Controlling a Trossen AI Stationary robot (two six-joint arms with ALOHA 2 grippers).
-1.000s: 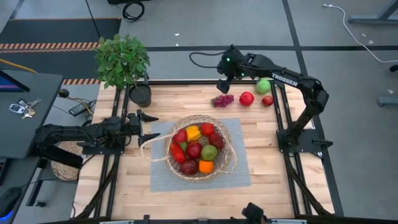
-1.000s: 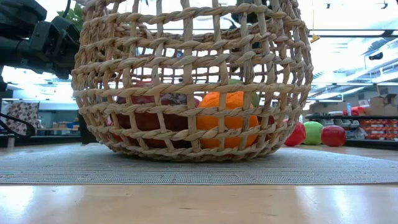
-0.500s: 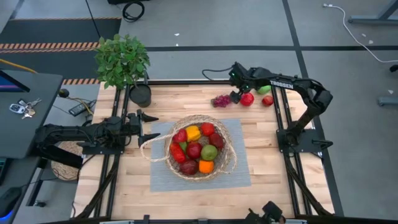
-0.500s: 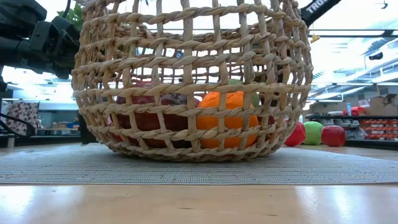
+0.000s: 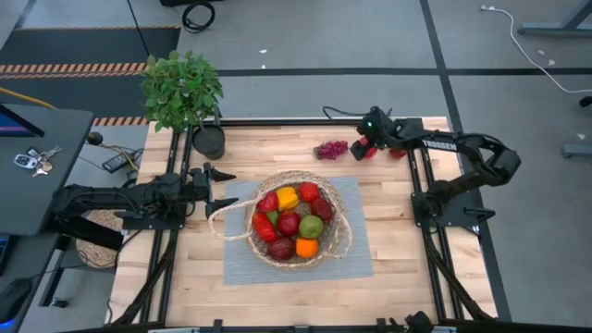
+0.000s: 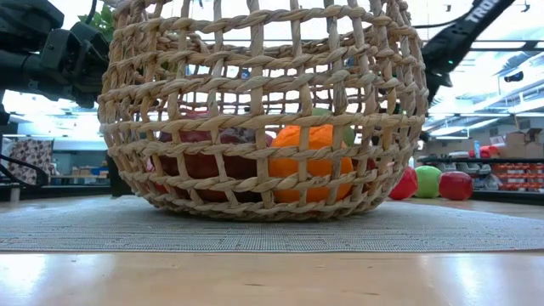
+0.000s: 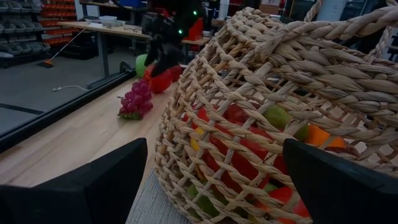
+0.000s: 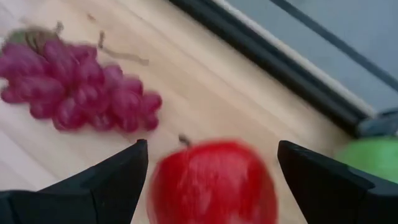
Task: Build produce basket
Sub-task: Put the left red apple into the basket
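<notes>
The woven wicker basket (image 5: 296, 219) stands on a grey mat, holding several red, yellow, green and orange produce pieces (image 5: 291, 222). A purple grape bunch (image 5: 330, 149) lies on the wood at the far side. Right of it sits a red apple (image 8: 211, 183), then a green apple (image 8: 373, 158) and another red fruit (image 6: 456, 184). My right gripper (image 5: 363, 148) is open and slants down over the red apple, a finger on each side (image 8: 211, 144), with gaps showing. My left gripper (image 5: 225, 190) waits open and level, left of the basket's looped handle (image 5: 222, 217).
A potted plant (image 5: 182, 88) stands at the far left corner. The grey mat (image 5: 356, 259) covers the table's middle. Black frame rails (image 5: 416, 176) run along the table's sides. A smaller woven round thing (image 5: 97, 242) lies off the left edge.
My right gripper has come down from above the far edge and gone toward the table's right, past the grape bunch, to the red apple, rolling a little on the way. Its arm now covers the green apple in the high view. No produce has moved.
</notes>
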